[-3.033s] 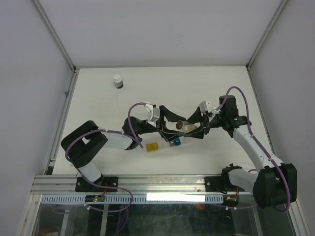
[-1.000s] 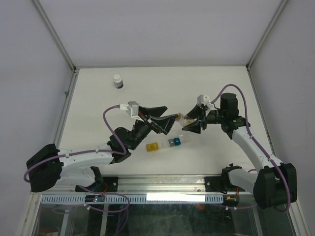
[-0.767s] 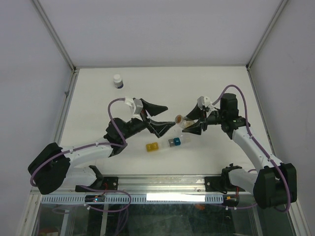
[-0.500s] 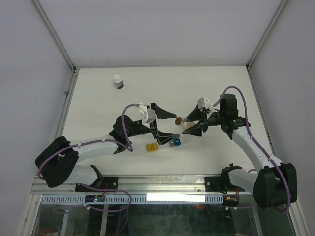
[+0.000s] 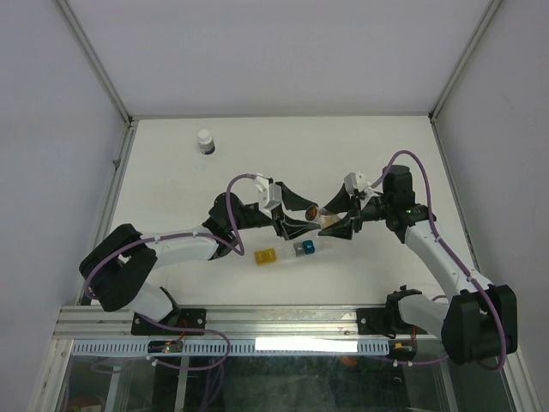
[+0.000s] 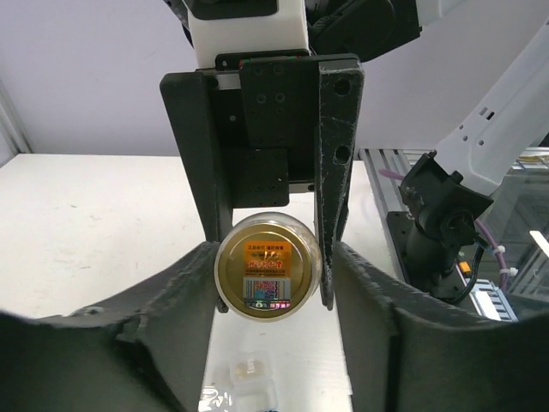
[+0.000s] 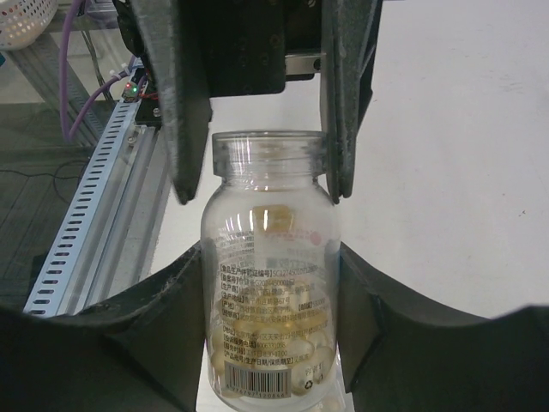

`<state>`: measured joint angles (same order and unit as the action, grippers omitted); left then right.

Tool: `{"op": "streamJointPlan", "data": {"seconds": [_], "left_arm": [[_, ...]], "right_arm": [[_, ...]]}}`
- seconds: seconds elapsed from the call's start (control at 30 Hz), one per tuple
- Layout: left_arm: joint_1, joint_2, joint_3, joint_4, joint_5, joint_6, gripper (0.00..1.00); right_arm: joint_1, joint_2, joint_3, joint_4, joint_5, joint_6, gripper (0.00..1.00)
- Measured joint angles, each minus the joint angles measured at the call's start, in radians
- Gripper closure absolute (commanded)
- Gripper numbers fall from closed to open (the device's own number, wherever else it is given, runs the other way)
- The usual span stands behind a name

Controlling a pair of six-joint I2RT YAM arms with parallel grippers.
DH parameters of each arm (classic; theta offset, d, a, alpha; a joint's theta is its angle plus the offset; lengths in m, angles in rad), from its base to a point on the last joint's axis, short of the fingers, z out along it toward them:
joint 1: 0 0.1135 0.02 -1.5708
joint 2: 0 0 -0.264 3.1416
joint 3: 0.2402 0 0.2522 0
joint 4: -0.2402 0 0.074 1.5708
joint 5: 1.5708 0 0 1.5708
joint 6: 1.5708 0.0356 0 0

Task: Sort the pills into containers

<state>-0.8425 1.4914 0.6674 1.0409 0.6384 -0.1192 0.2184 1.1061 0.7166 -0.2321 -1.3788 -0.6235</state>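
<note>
Above the middle of the white table (image 5: pixel 257 163), a clear vial (image 5: pixel 316 211) hangs lying on its side, its long axis running left to right between the two arms. Its neck end points at the left gripper (image 6: pixel 273 257), whose fingers are closing on either side of it. The right gripper (image 7: pixel 273 266) clamps the vial's labelled body. Pale pills (image 7: pixel 279 335) lie heaped toward the vial's base. On the table just nearer the arms lies the pillbox strip, also lying left to right, with a yellow cube (image 5: pixel 265 256), a blue cube (image 5: pixel 301 249) and a clear cube (image 5: pixel 314 245). A white-capped bottle (image 5: pixel 205 141) stands upright, well apart.
</note>
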Motion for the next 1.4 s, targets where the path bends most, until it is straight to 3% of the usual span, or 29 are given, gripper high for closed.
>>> {"op": "streamJointPlan", "data": {"seconds": [0.13, 0.2, 0.4, 0.57, 0.7, 0.83, 0.93, 0.97, 1.1, 1.17, 1.23, 1.4], "left_arm": [[0.005, 0.005, 0.007, 0.001, 0.002, -0.012, 0.55], [0.006, 0.01, 0.011, 0.003, 0.005, -0.024, 0.62], [0.007, 0.014, 0.016, 0.006, 0.015, -0.059, 1.0], [0.001, 0.013, 0.016, -0.011, -0.055, -0.141, 1.0], [-0.075, -0.035, 0.001, -0.114, -0.336, -0.229, 1.0], [-0.224, -0.086, -0.003, -0.214, -0.771, -0.313, 1.0], [-0.275, -0.077, 0.023, -0.26, -0.946, -0.375, 1.0], [-0.285, -0.064, 0.041, -0.278, -0.989, -0.397, 0.91], [-0.29, -0.037, 0.074, -0.316, -1.053, -0.449, 0.27], [-0.291, -0.038, 0.074, -0.314, -1.057, -0.45, 0.1], [-0.291, -0.051, 0.074, -0.317, -1.055, -0.445, 0.01], [-0.289, -0.124, 0.074, -0.329, -1.033, -0.406, 0.01]], "right_arm": [[0.0, 0.0, 0.0, -0.005, -0.009, -0.004, 1.0], [0.0, 0.0, 0.0, -0.006, -0.009, -0.005, 1.0], [0.0, 0.0, 0.0, -0.014, -0.013, -0.005, 1.0], [-0.001, 0.0, 0.0, -0.014, 0.009, 0.003, 1.0], [-0.008, 0.003, 0.0, 0.003, 0.061, 0.024, 1.0], [-0.007, 0.006, 0.0, 0.018, 0.082, 0.036, 1.0], [-0.007, 0.013, 0.0, 0.025, 0.096, 0.041, 1.0], [-0.008, 0.015, 0.0, 0.03, 0.109, 0.044, 1.0], [-0.016, 0.019, 0.0, 0.037, 0.147, 0.05, 1.0], [-0.012, 0.019, 0.0, 0.037, 0.146, 0.053, 1.0], [-0.008, 0.02, 0.0, 0.036, 0.145, 0.056, 1.0], [-0.006, 0.02, 0.0, 0.037, 0.144, 0.058, 1.0]]}}
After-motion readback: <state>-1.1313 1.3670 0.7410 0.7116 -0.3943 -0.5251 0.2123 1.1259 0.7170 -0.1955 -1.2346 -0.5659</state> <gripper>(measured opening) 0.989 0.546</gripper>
